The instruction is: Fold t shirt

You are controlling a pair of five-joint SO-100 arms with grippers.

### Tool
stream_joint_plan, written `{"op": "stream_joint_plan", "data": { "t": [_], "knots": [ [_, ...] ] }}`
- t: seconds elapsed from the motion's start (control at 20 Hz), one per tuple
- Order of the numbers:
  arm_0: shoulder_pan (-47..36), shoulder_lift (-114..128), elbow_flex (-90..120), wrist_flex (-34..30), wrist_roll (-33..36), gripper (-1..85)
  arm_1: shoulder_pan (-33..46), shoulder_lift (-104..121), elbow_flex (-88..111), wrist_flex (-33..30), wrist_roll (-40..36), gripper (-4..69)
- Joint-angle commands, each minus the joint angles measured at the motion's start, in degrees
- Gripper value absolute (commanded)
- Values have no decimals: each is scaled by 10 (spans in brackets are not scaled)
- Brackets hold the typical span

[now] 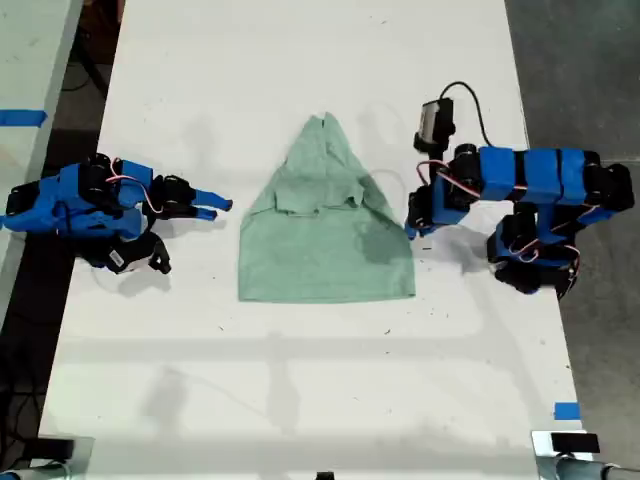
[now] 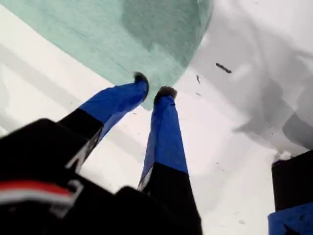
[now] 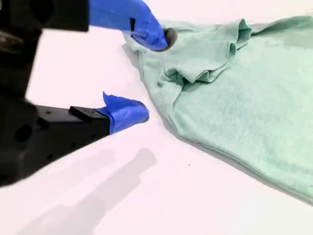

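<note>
First wrist view, my first end effector [image 2: 154,84]: nearest the lens; blue fingers a narrow gap apart, nothing between them, tips at the t shirt's [image 2: 98,34] edge.
First wrist view, tabletop [image 2: 234,147]: white, shadowed.
Second wrist view, my second end effector [image 3: 154,76]: spread wide, empty; one tip at the t shirt's [image 3: 244,98] rumpled edge, contact unclear.
Exterior view, t shirt [image 1: 325,240]: lay flat mid-tabletop [image 1: 300,380], point toward the far side.
Exterior view, arms: my first end effector [image 1: 412,230] was at the shirt's right edge; my second end effector [image 1: 218,205] was just left of it.
</note>
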Motion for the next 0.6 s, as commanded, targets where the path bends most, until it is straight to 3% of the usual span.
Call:
{"op": "stream_joint_plan", "data": {
  "t": [0.0,0.25,0.45,0.55],
  "knots": [
    [4,5,-18,-6,-6,195,-37,-32,14,-50,34,143],
    [4,5,-18,-6,-6,195,-40,-27,200,-221,34,174],
    [4,5,-18,-6,-6,195,-17,-31,302,-325,13,175],
    [4,5,-18,-6,-6,195,-14,-50,316,-347,5,173]
  ]
}}
